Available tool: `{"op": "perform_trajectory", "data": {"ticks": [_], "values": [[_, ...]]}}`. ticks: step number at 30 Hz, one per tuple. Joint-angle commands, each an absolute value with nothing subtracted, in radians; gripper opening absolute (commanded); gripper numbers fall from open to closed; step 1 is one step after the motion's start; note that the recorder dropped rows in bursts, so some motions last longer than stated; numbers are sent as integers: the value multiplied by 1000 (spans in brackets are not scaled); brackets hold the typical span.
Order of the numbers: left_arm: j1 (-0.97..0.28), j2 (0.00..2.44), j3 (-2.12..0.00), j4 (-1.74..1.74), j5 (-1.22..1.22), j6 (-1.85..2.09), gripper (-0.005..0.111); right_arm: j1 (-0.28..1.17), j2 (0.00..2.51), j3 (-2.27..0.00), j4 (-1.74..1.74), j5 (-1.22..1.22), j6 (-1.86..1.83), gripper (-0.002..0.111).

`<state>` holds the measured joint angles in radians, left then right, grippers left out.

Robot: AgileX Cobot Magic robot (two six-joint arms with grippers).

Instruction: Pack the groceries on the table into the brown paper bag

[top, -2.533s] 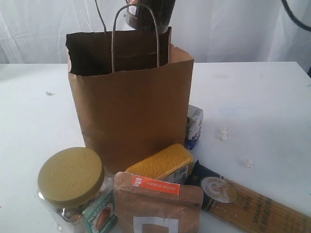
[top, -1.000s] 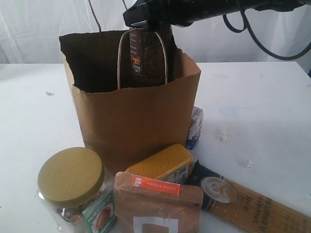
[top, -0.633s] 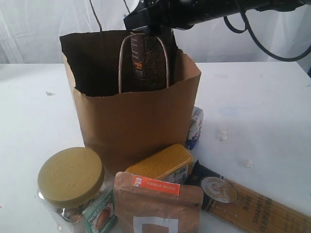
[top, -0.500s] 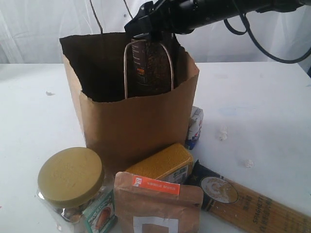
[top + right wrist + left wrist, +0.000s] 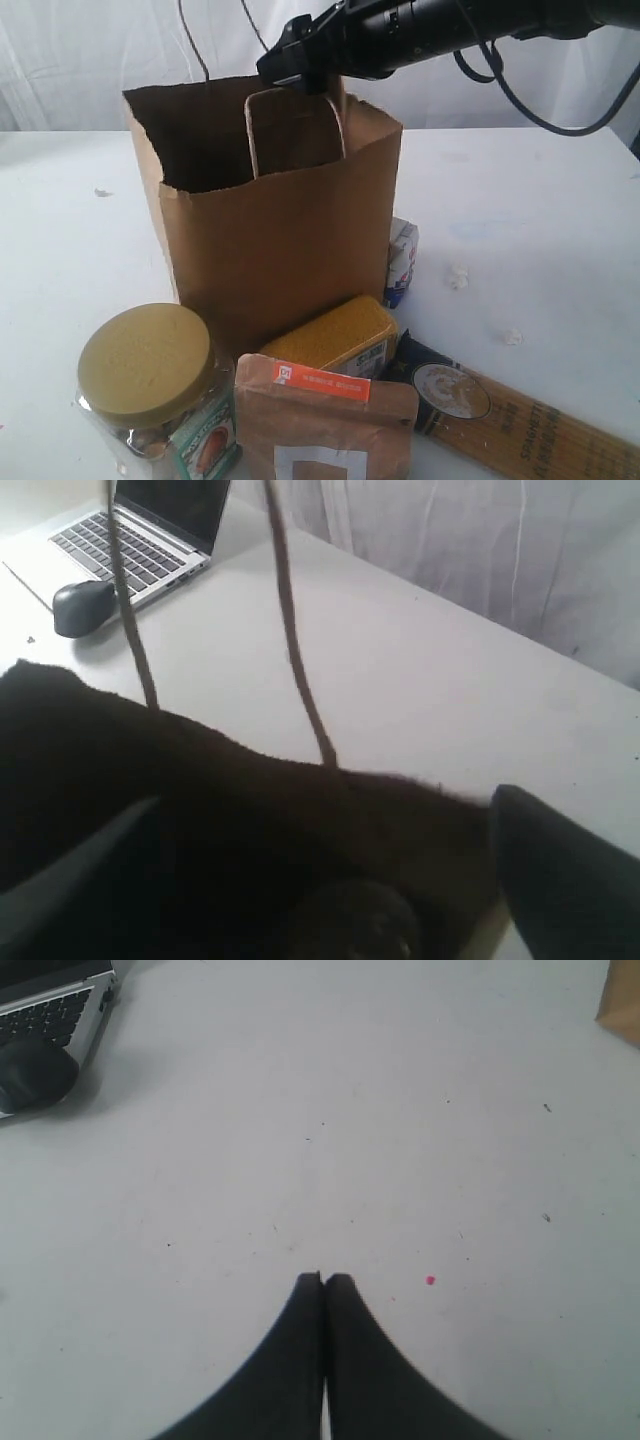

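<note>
The brown paper bag (image 5: 280, 250) stands open on the table (image 5: 520, 200). My right gripper (image 5: 300, 65) hovers over its mouth, open and empty. In the right wrist view its fingers (image 5: 560, 870) are spread wide around the bag's dark inside (image 5: 200, 800), where the round top of a dark can (image 5: 350, 920) shows dimly below them. In front of the bag lie the olive-lidded jar (image 5: 150, 380), brown pouch (image 5: 325, 420), yellow-grained block (image 5: 335, 335) and spaghetti pack (image 5: 520, 425). The white-blue carton (image 5: 402, 260) stands beside the bag. My left gripper (image 5: 323, 1278) is shut over bare table (image 5: 350, 1110).
A laptop (image 5: 150, 530) and a black mouse (image 5: 80, 605) sit on the table beyond the bag. The bag's twisted handles (image 5: 295, 130) stand up around the right gripper. A white curtain (image 5: 90, 50) hangs behind the table.
The dark can has dropped from the right gripper down into the bag and no longer shows in the exterior view. The right jaws have widened a little. The left gripper stays shut.
</note>
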<state>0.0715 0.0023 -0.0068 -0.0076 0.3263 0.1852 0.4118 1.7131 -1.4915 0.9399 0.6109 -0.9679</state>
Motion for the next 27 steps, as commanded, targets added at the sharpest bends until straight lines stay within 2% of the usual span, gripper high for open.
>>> {"op": "perform_trajectory", "data": {"ticks": [1, 15, 27], "values": [[67, 0, 0, -14, 342, 184, 0, 412, 1712, -1498, 949, 606, -958, 79], [67, 0, 0, -14, 342, 184, 0, 412, 1683, -1498, 949, 649, -886, 79], [67, 0, 0, -14, 342, 184, 0, 412, 1455, -1498, 942, 672, -886, 79]]}}
